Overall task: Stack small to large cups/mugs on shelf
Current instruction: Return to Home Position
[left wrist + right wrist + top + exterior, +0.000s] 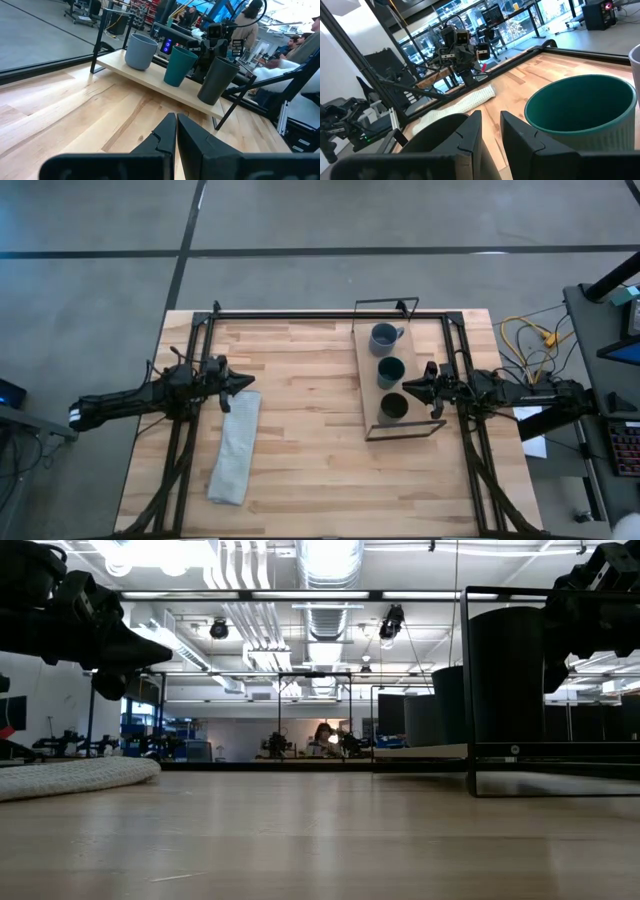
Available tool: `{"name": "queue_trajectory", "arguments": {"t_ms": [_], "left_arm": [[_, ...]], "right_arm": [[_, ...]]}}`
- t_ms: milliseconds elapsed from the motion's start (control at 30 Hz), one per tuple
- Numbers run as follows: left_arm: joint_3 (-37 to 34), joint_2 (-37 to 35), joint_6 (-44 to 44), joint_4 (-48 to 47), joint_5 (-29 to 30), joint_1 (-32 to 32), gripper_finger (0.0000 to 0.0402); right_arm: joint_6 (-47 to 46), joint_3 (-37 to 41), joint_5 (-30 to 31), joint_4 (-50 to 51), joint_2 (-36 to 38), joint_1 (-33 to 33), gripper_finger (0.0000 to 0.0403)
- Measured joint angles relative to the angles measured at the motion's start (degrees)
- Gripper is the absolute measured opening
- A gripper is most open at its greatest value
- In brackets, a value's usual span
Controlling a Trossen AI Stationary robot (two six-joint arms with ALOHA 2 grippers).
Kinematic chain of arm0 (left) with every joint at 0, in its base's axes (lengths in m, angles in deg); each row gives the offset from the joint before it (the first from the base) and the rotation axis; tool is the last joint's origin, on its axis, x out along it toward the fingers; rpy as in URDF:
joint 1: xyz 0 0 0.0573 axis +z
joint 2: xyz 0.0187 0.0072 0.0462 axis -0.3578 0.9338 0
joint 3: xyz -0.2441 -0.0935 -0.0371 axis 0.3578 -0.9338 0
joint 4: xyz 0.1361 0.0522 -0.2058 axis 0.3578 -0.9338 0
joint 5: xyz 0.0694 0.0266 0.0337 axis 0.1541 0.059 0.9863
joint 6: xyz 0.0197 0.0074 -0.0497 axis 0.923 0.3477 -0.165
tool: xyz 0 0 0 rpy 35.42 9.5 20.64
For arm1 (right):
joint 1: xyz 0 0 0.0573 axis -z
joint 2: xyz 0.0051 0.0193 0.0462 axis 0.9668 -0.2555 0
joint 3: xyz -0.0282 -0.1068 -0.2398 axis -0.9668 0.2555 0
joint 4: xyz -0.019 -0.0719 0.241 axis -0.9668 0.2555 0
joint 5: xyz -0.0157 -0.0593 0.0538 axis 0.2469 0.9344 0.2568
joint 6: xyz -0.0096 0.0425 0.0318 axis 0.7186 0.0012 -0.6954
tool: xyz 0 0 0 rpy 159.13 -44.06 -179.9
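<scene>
Tabletop (300, 430); empty end effectors: left (176, 116) shut, right (490, 114) barely parted; black cup (435, 127) half-hidden.

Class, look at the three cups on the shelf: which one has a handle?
The blue-grey mug at the far end of the shelf; the dark green cup and the black cup have plain sides.

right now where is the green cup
In the high view the green cup sits on the shelf at the right side of the table, in the middle of the row, between the blue mug and the black cup.
</scene>
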Motion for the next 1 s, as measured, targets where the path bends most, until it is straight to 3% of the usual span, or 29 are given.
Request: {"name": "queue_trajectory", "arguments": {"t_ms": [1000], "left_arm": [[0.00, 0.72, -0.02, 0.02, -0.02, -0.01, 0.0000]], "right_arm": [[-0.01, 0.00, -0.02, -0.02, 0.00, 0.01, 0.0066]]}}
